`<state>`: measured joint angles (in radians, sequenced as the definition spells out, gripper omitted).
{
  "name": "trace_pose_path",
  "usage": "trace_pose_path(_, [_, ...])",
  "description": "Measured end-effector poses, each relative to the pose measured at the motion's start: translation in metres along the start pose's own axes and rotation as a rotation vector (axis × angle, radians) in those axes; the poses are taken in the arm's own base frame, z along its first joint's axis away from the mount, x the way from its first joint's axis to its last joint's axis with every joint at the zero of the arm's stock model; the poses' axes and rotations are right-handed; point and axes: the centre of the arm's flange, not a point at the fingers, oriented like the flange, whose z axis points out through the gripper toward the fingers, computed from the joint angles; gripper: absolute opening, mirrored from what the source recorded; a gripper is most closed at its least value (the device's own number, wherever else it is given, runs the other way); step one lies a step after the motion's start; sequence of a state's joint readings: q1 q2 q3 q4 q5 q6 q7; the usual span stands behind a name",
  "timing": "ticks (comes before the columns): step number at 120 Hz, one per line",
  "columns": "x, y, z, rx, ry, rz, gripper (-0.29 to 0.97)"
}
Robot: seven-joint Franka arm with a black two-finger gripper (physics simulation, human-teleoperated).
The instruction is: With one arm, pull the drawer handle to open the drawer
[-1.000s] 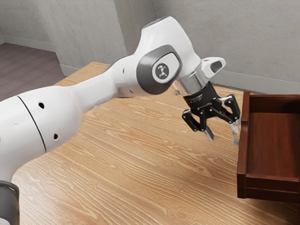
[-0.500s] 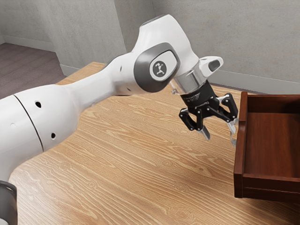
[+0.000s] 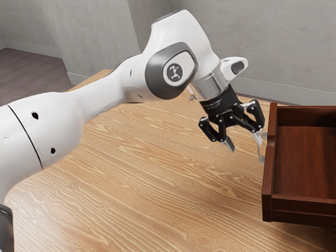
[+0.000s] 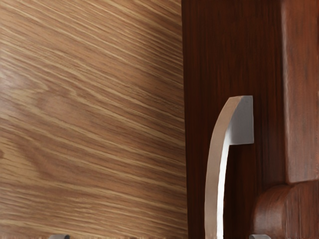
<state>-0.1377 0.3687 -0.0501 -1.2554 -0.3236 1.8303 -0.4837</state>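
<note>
Apparently backing away: the fingers (image 3: 229,145) hang spread and empty just beside the drawer's (image 3: 269,157) metal handle (image 4: 218,169), at the exterior view's right. Next they should move clear of it, as the drawer is already open.

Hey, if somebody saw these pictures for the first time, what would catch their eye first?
The big white arm stands out most, stretching from the exterior view's left across the light wooden table. Next is its black gripper, fingers apart, close to the front of the dark red-brown drawer at the exterior view's right. In the wrist view, the curved grey handle stands out pale against that dark wood.
</note>
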Motion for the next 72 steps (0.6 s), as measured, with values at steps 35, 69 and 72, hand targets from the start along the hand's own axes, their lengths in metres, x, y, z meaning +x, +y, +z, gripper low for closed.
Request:
trace_pose_path(35, [-0.046, -0.001, -0.118, 0.051, 0.115, 0.051, 0.55])
trace_pose_path(69, [-0.067, -0.131, -0.197, 0.263, 0.134, -0.020, 0.63])
trace_pose_path(72, [-0.066, -0.142, -0.201, 0.276, 0.130, -0.021, 0.63])
